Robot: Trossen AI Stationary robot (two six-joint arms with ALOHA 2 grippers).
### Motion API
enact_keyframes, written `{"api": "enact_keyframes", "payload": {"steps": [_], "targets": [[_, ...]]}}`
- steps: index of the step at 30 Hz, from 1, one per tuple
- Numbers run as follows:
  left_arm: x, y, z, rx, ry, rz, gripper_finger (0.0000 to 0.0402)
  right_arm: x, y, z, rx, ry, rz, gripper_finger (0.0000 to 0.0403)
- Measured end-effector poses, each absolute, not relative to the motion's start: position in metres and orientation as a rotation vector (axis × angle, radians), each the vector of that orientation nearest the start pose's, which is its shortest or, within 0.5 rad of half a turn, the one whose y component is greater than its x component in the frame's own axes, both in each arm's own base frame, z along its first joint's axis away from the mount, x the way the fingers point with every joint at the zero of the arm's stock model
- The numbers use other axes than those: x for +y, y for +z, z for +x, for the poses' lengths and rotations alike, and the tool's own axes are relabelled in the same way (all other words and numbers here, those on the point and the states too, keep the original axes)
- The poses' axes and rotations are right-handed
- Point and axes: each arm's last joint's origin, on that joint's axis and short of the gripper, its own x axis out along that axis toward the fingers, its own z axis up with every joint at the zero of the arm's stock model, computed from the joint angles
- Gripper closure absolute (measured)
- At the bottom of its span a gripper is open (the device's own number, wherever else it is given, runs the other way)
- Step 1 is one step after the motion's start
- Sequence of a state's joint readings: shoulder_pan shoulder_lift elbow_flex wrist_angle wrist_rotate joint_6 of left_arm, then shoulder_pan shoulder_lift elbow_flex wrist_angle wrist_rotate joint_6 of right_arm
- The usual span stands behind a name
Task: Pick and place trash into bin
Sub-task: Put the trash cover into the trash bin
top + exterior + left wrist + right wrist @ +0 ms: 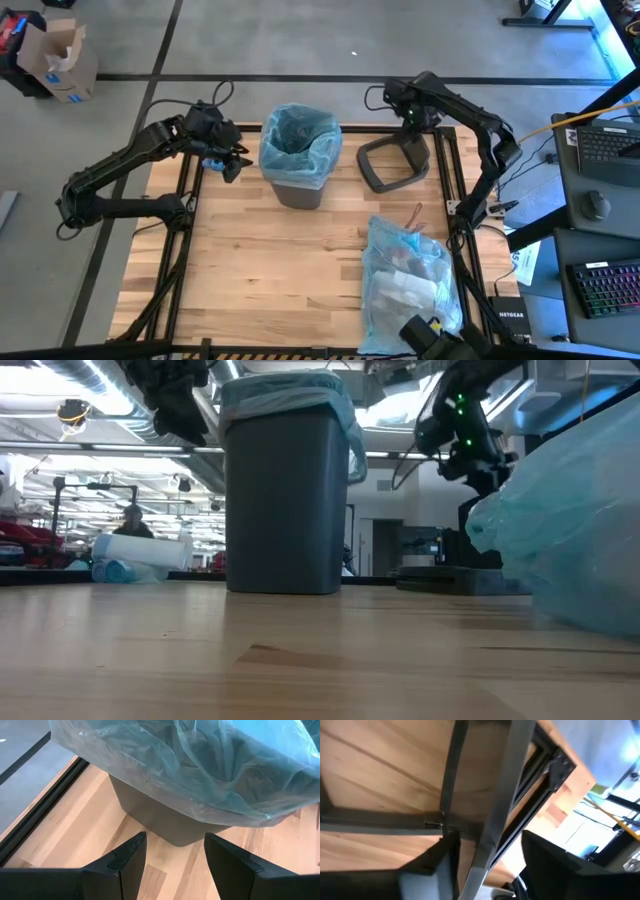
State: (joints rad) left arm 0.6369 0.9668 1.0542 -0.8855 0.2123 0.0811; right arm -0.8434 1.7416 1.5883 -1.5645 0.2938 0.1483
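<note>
Left gripper (pixel 236 160) is held up off the table just beside the bin (pixel 298 165), on the side toward the table's left edge, with its fingers (pixel 120 865) spread apart and nothing caught between them. From the left wrist camera, the bin's dark grey wall and the light blue liner bag (pixel 200 765) folded over the rim are seen right past those open fingers, so it's pretty much pointed at the bin from close up.

Right gripper (pixel 412 150) is moving over the grey lid (pixel 392 165), which is lying flat on the table near the far right corner. In the right wrist view the lid's frame (pixel 492 815) is seen running between the two fingers (pixel 432 862), with a clear gap on either side, so the jaws are apart and straddling it rather than clamped on it.

The bin is stood upright near the middle of the far edge of the table (pixel 270 270), lid off, liner puffed up around the rim. The trash is found bundled in a translucent blue bag (pixel 408 280) near the right front corner, well apart from the bin; white and brownish bits can be made out through it. In the low view a person (pixel 132 520) is seen far back in the room.
</note>
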Motion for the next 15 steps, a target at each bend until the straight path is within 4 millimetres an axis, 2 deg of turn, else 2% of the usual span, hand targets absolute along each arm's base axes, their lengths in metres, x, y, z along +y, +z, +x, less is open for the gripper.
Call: {"api": "enact_keyframes", "payload": {"steps": [4,9,12,15], "targets": [[0.100,0.334,0.145,0.741,0.371,-0.251,0.0208,-0.232,0.283,0.192,1.688,-0.933,0.596,0.0261],[0.100,0.334,0.146,0.740,0.372,-0.254,0.0208,-0.233,0.288,0.193,1.645,-0.903,0.540,0.0381],[0.100,0.334,0.146,0.740,0.372,-0.254,0.0208,-0.227,0.300,0.187,1.626,-0.897,0.490,0.0383],[0.100,0.334,0.146,0.740,0.372,-0.254,0.0208,-0.221,0.322,0.182,1.557,-0.906,0.429,0.0383]]}}
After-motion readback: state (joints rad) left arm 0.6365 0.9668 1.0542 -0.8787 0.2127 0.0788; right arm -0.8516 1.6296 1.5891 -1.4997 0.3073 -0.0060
